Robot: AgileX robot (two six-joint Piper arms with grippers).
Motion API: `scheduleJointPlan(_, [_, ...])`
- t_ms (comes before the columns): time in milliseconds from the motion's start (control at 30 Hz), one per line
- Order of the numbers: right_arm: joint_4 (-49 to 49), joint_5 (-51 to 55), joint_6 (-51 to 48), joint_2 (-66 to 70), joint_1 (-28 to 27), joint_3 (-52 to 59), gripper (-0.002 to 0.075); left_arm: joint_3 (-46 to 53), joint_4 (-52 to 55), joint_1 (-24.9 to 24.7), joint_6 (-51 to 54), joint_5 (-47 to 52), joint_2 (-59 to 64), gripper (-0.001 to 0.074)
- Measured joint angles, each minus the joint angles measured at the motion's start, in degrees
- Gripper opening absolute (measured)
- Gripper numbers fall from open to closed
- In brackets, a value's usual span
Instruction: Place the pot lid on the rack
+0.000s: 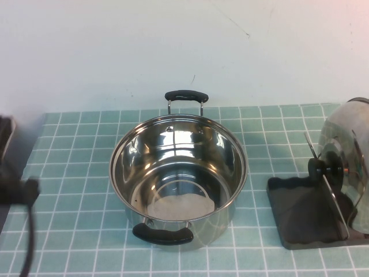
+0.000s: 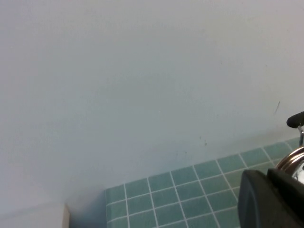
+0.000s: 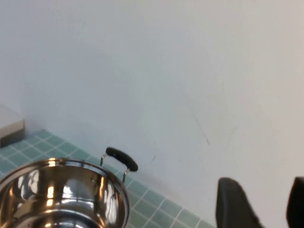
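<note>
**Lid standing in rack, both arms clear: release check**

Right end effector (image 3: 259,204): seen only in its own wrist view, two dark fingers (image 3: 232,204) standing apart with open gap between them, nothing held. It was raised above the bench, looking toward the wall and the pot (image 1: 179,179); it did not appear in the high view.

Left end effector (image 2: 270,199): a dark part showed at the edge of its wrist view; whether it was open or closed, cannot tell. Dark arm hardware sat at the far left edge of the high view, well apart from the pot.

Pot lid (image 1: 346,144) stood on edge in the rack (image 1: 300,202) at the bench's right side, knob (image 1: 319,167) facing the pot, leaning against a wire divider (image 1: 331,193).

Judgement: placement looked essentially complete. To finish well, the right arm should withdraw upward and away without brushing the lid rim; a tall lid on thin wires could tip or roll if nudged. Pot stayed uncovered, mid-bench.
</note>
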Motion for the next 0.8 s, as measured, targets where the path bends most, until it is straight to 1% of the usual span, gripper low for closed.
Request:
scheduleJointPlan(67, [0.00,0.37,-0.41,-3.33,-0.09,-0.08,0.0229,3.33,-0.11,0.00,0.05,0.41,-4.66,-0.0001])
scheduleJointPlan(200, [0.51,1.55,-0.53,-10.43,-0.13,0.35,0.0066,8.90,-0.11,0.00,0.14,2.39,-14.86,-0.0001])
scheduleJointPlan(267, [1.73,1.65,-0.57,-13.86,-0.13,1.76,0.0029,11.14,-0.11,0.00,0.14,2.65,-19.00,-0.0001])
scheduleJointPlan(367, [3.25,1.78,-0.66,-19.14,-0.23,4.59,0.0008,14.38,-0.11,0.00,0.18,2.65,-24.45,-0.0001])
scheduleJointPlan(533, [4.39,1.78,-1.05,-26.37,-0.23,10.46,0.0000,18.30,-0.11,0.00,0.14,2.65,-30.01,-0.0001])
scheduleJointPlan(800, [8.13,2.11,-1.05,-28.21,-0.23,17.85,-0.0001,21.97,-0.11,0.00,0.35,2.65,-30.57,-0.0001])
